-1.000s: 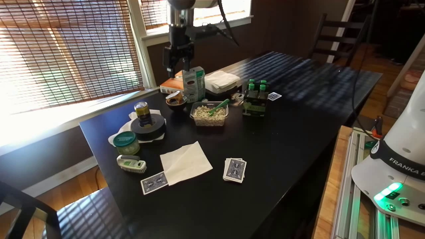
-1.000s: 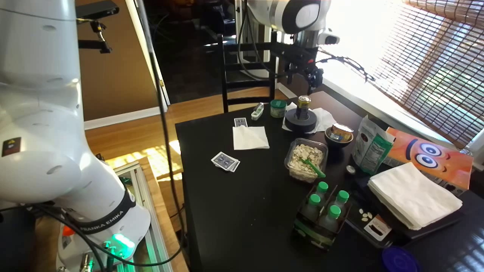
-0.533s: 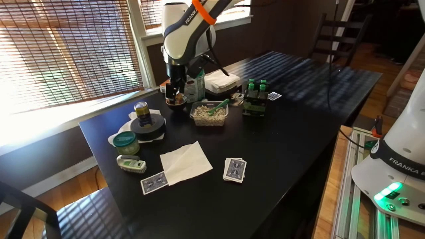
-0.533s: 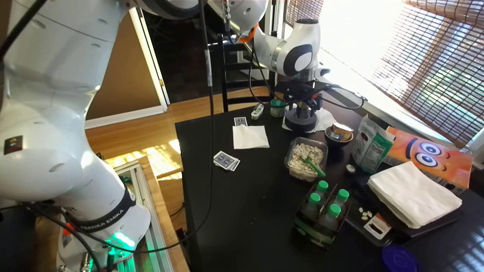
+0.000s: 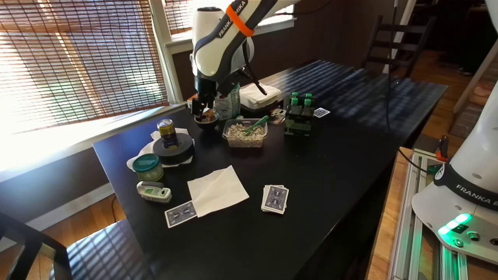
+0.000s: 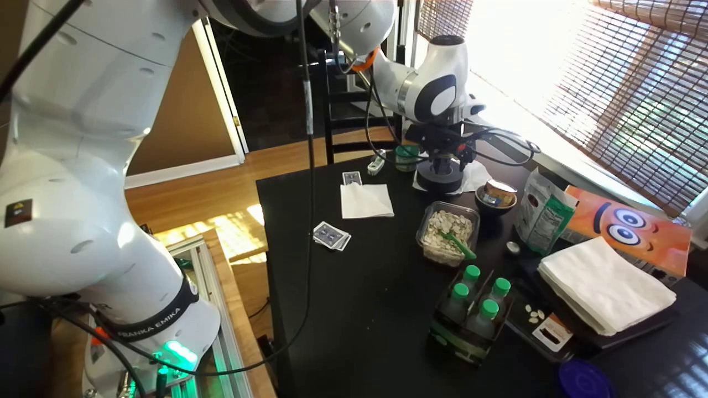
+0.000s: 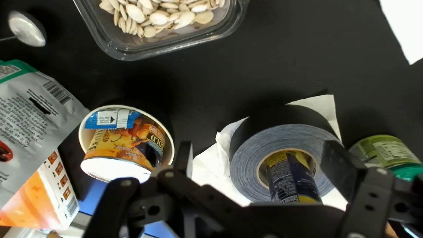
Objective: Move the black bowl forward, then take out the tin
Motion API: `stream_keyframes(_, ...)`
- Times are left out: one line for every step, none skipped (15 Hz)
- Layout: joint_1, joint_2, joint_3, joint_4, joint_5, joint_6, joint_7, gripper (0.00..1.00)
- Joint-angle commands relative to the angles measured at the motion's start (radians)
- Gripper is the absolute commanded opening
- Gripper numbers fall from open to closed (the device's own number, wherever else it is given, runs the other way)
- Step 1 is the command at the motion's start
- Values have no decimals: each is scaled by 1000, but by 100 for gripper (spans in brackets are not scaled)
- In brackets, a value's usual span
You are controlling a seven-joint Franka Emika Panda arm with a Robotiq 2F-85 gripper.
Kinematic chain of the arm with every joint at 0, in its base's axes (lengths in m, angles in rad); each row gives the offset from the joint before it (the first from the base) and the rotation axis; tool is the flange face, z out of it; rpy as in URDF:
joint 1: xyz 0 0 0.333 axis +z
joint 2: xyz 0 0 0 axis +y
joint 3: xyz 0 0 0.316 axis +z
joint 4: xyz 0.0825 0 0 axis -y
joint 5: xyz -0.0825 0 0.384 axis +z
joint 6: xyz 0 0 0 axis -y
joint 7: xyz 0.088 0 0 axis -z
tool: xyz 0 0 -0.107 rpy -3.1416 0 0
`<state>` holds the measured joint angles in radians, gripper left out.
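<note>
The black bowl (image 6: 490, 209) stands on the table beside a foil bag, in both exterior views; the gripper partly hides it (image 5: 207, 125). In the wrist view its pale inside (image 7: 86, 140) shows at left. The orange tin (image 6: 500, 193) lies tilted in the bowl, its white end at the rim; it also shows in the wrist view (image 7: 122, 145). My gripper (image 7: 261, 162) is open, nothing between its fingers. In the wrist view its left finger (image 7: 185, 157) appears just right of the bowl. In an exterior view the gripper (image 5: 201, 111) overlaps the tin.
A dark tape roll (image 6: 437, 179) with a small can (image 5: 168, 134) upright in its hole stands near the gripper. Around are the foil bag (image 6: 545, 210), a seed tub (image 6: 447, 237) with a green spoon, a bottle carrier (image 6: 470, 331) and a teal-lidded jar (image 5: 148, 167).
My arm has come down from high above the table; the gripper is much lower now, near the bowl and tape roll. Over the last half second it has shifted only slightly. Bowl and tin stayed put.
</note>
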<state>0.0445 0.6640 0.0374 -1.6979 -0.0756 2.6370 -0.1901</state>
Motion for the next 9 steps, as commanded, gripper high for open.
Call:
stream_keyframes(-70,91,70,45,12,129,-114,100)
stream_keyframes(-88,113,87,60,1,148,-155,100)
stream_keyframes(-105,134,102,75,-4,164,-187,100)
stream_keyframes(-119,154,116,90,-8,176,-215,100)
stream_keyframes(-117,173,112,108,-24,188,-231,100)
stream_keyframes(-104,195,95,129,-47,201,-241,100)
stream_keyframes(-104,211,93,147,-58,209,-256,100)
stream_keyframes(-88,235,72,174,-79,217,-255,100)
stream_keyframes(-76,253,55,198,-99,211,-255,100)
